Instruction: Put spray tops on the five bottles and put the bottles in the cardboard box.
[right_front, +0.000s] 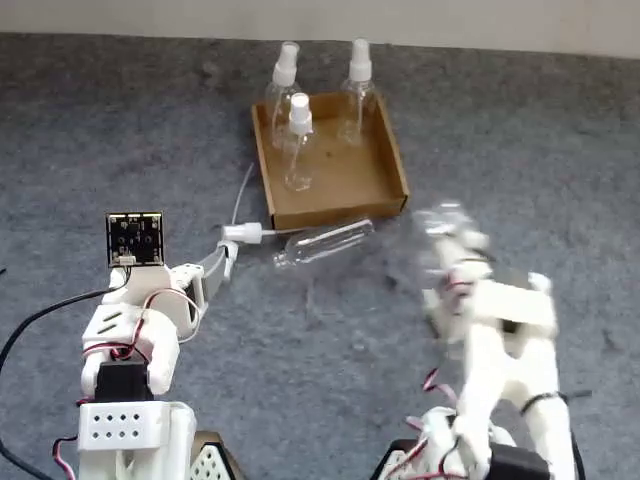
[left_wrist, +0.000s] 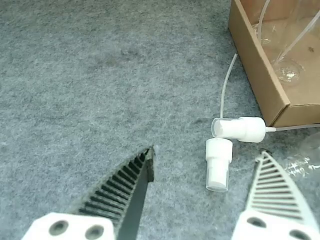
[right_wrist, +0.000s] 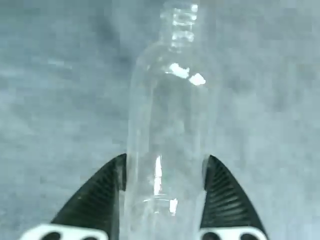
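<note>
Left pincer spread wide, low over the grey surface. White cap piece lies between its fingers, ungripped. Spray top with a thin tube lies just past the fingertips, beside the cap piece, near the cardboard box corner. Lying bottle, capless, sits beyond the spray top along the box wall. Right pincer pinches the held bottle by its body, open neck pointing away from the pincer. Three capped bottles stand at the box, well beyond the left pincer.
</note>
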